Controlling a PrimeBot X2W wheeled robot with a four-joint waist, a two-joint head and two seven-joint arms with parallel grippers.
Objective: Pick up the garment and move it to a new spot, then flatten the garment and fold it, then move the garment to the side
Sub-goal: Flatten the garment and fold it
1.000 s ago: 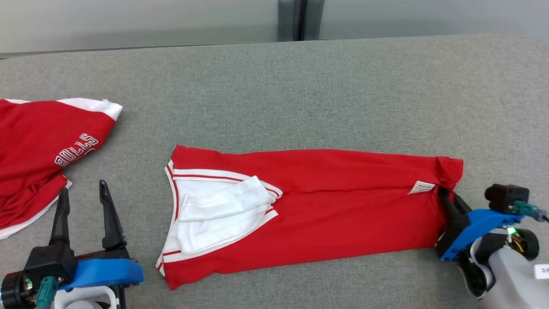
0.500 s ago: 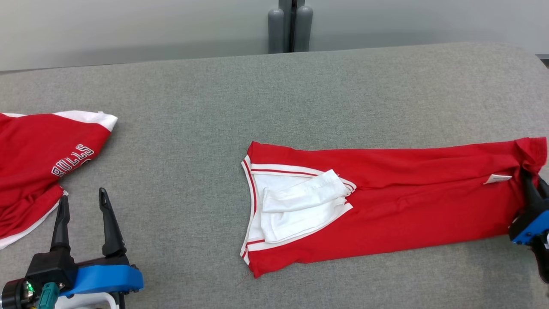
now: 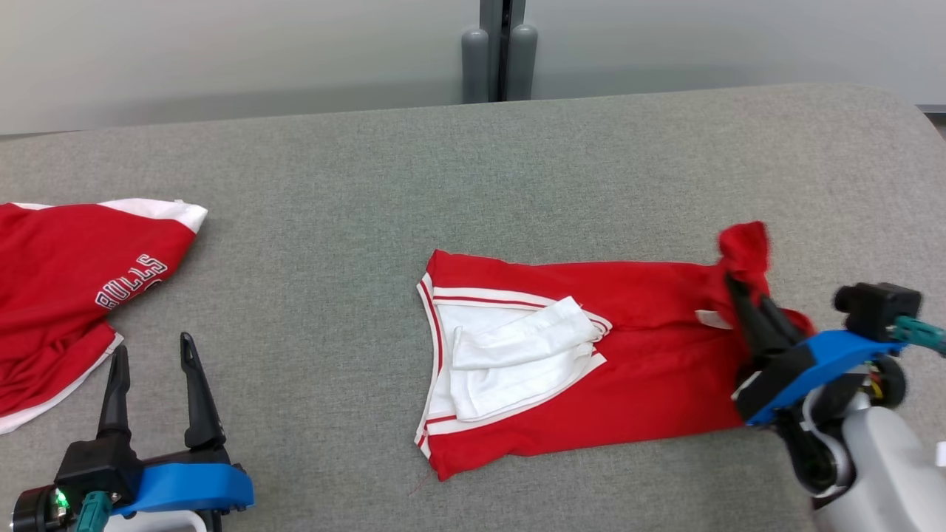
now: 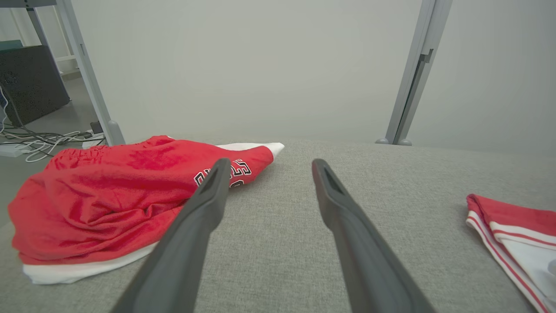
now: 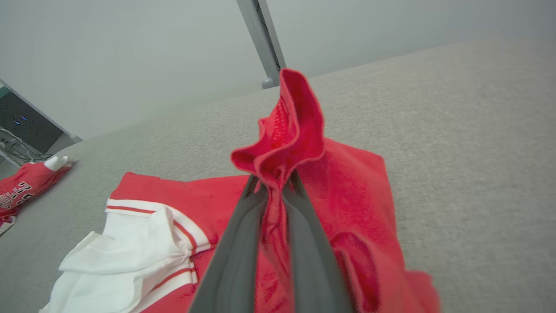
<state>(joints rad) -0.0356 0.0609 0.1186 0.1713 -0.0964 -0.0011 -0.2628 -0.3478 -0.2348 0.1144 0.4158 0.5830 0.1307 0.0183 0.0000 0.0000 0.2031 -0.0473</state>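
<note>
The right jaws pinch one end of the garment (image 3: 650,369) (left jaws apart).

This looks like a robotics lab or test room, not a home. The work surface (image 3: 473,170) is a broad bench covered in plain grey felt-like cloth, rounded at its far corner. Behind it stand bare, pale partition panels (image 3: 222,59) joined by a grey metal post (image 3: 502,44) on rounded feet. In the left wrist view a slanted metal frame leg (image 4: 87,74) rises from a grey floor (image 4: 56,121), where loose cables (image 4: 39,141) trail beside a dark equipment cabinet (image 4: 30,82)
</note>
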